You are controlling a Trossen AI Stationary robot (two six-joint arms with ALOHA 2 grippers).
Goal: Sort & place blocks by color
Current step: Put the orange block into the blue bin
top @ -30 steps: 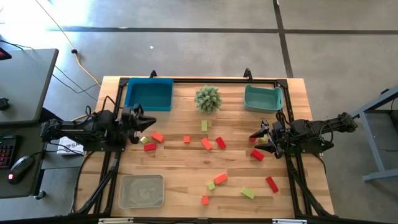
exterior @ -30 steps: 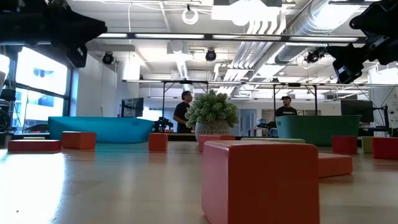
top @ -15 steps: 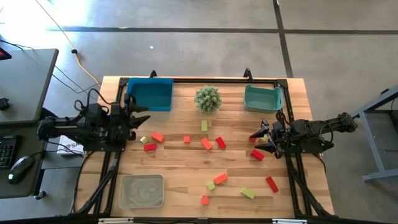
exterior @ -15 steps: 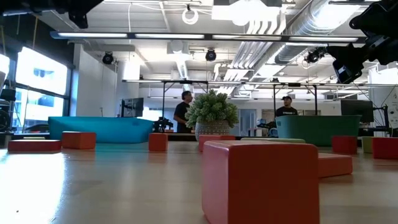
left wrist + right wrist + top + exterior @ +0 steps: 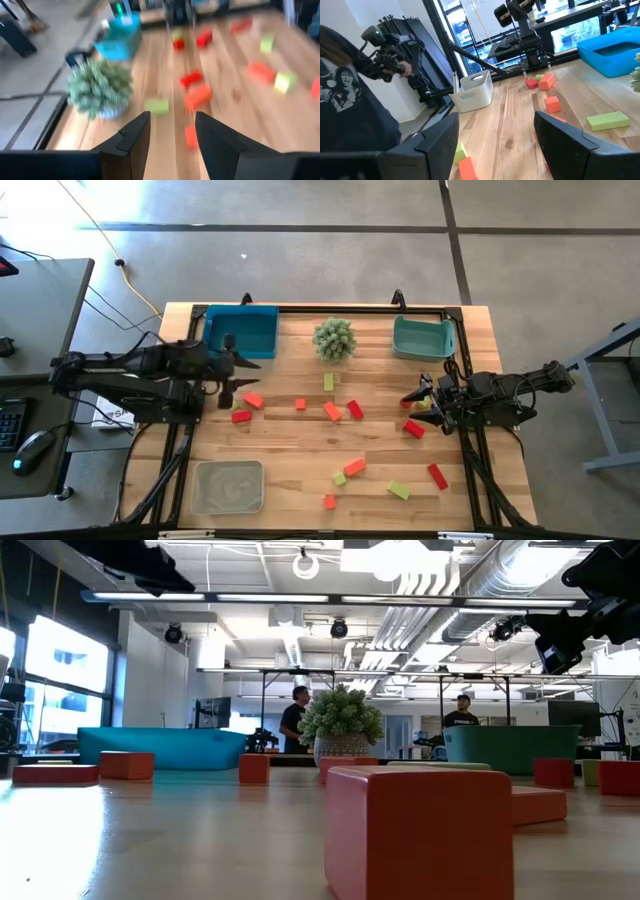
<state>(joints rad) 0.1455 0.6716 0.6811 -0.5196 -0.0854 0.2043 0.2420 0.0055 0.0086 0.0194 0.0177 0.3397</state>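
Red, orange-red and yellow-green blocks lie flat and scattered over the wooden table [image 5: 300, 450]: a red one [image 5: 241, 416] and an orange one [image 5: 253, 400] near the left side, a red one [image 5: 413, 429] and a yellow-green one [image 5: 425, 390] near the right gripper. My left gripper [image 5: 250, 360] [image 5: 172, 135] hovers open and empty by the blue bin's [image 5: 240, 332] near right corner. My right gripper [image 5: 415, 398] [image 5: 495, 120] waits open and empty near the table's right edge, in front of the teal bin [image 5: 422, 337].
A spiky green plant [image 5: 334, 338] stands at the far middle between the two bins. A pale clear bin [image 5: 228, 487] sits at the near left corner. In the low view a large red block [image 5: 420, 830] fills the foreground. A person in a dark shirt [image 5: 350, 115] stands beyond the table.
My left gripper has kept its height over the table's left side, at the low view's top left. It turned and opened wider by the blue bin's near right corner, staying empty. No block has moved.
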